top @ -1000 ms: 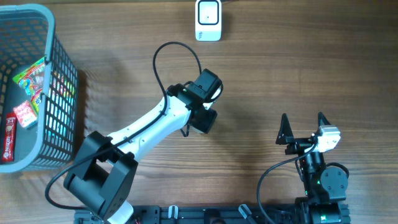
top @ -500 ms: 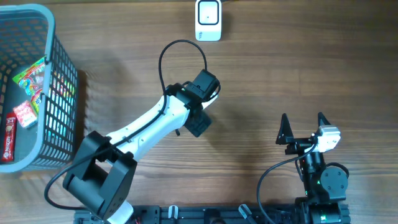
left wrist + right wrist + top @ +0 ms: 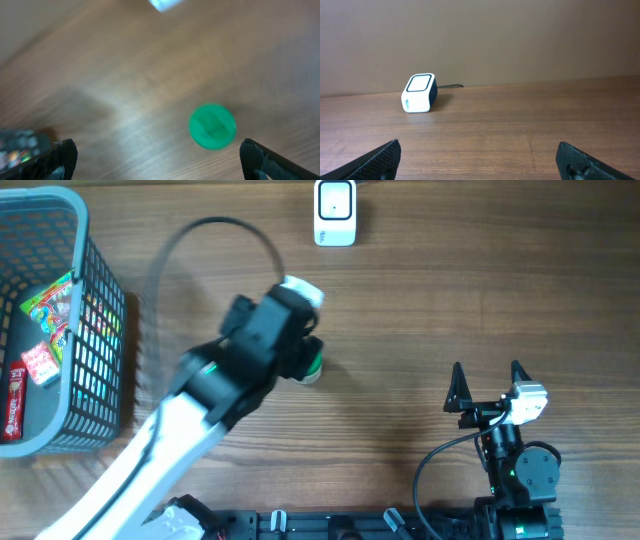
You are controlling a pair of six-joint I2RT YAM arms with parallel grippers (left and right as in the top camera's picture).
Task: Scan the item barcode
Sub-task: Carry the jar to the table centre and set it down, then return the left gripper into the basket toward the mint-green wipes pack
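Basket: I see the grey mesh basket at 9 o'clock on the wooden table, with snack packets inside.
Left gripper: fingers spread wide with nothing between them, above the wood. My wrist view is blurred.
Green round item: on the tabletop near centre, clear of both fingers, at 6 o'clock from the scanner.
Barcode scanner: white, at 12 o'clock by the far edge.
Right gripper: at 4 o'clock, fingers spread and empty, well apart from the item.
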